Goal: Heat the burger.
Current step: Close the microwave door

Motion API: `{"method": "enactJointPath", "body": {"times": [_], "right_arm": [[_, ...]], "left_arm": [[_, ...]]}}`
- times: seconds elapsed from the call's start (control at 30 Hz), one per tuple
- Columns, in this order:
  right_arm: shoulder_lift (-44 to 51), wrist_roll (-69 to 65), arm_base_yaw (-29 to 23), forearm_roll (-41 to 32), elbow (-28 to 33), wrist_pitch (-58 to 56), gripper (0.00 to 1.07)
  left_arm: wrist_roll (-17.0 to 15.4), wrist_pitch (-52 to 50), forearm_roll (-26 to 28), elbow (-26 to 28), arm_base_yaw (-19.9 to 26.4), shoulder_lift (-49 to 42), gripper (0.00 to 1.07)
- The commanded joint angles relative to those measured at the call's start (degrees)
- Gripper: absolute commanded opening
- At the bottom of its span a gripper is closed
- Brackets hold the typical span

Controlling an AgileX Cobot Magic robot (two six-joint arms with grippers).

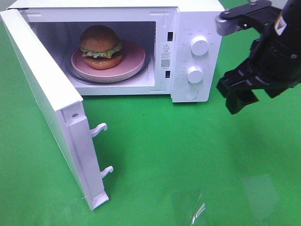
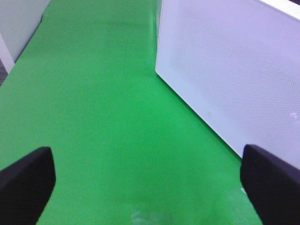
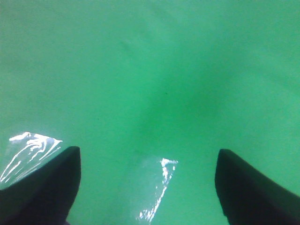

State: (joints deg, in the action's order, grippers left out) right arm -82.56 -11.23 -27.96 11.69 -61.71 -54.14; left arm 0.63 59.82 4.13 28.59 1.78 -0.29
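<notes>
- The burger is sitting inside the open microwave at 11 o'clock.
- The left hand and right hand are hanging spread, empty.

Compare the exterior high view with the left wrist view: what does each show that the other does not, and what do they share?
Only the exterior high view: the burger on its pink plate inside the microwave, the two knobs, and the right gripper, open. Only the left wrist view: the left gripper, open and empty, and the dotted outer face of the microwave door. Both: that door, standing open, and the green table.
</notes>
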Motion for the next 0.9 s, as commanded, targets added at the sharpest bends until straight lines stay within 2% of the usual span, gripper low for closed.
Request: {"method": "enactJointPath", "body": {"times": [0.03,0.13,0.2,0.3,0.47,0.57,0.63,0.73,0.9], "right_arm": [[4.76,-1.83,3.61,-0.63,0.52,-3.38,0.74],[6.13,-1.83,4.07,-0.63,0.86,-3.38,0.74],[11.57,-1.83,4.58,-0.46,3.21,-4.13,0.74],[14.09,-1.83,4.58,-0.46,4.93,-4.87,0.74],[22.17,-1.78,4.58,-0.52,11.69,-5.67,0.74],[24.98,-1.78,4.58,-0.52,13.58,-5.67,0.74],[30.14,-1.72,4.58,-0.57,16.79,-5.67,0.74],[31.23,-1.55,4.58,-0.57,17.42,-5.67,0.74],[39.36,-1.38,4.58,-0.46,20.86,-5.84,0.74]], "left_arm": [[-0.11,-0.52,0.00,-0.17,-0.34,-0.86,1.00],[-0.11,-0.52,0.00,-0.17,-0.34,-0.86,1.00],[-0.11,-0.52,0.00,-0.17,-0.34,-0.86,1.00],[-0.11,-0.52,0.00,-0.17,-0.34,-0.86,1.00],[-0.11,-0.52,0.00,-0.17,-0.34,-0.86,1.00],[-0.11,-0.52,0.00,-0.17,-0.34,-0.86,1.00],[-0.11,-0.52,0.00,-0.17,-0.34,-0.86,1.00],[-0.11,-0.52,0.00,-0.17,-0.34,-0.86,1.00],[-0.11,-0.52,0.00,-0.17,-0.34,-0.86,1.00]]}}
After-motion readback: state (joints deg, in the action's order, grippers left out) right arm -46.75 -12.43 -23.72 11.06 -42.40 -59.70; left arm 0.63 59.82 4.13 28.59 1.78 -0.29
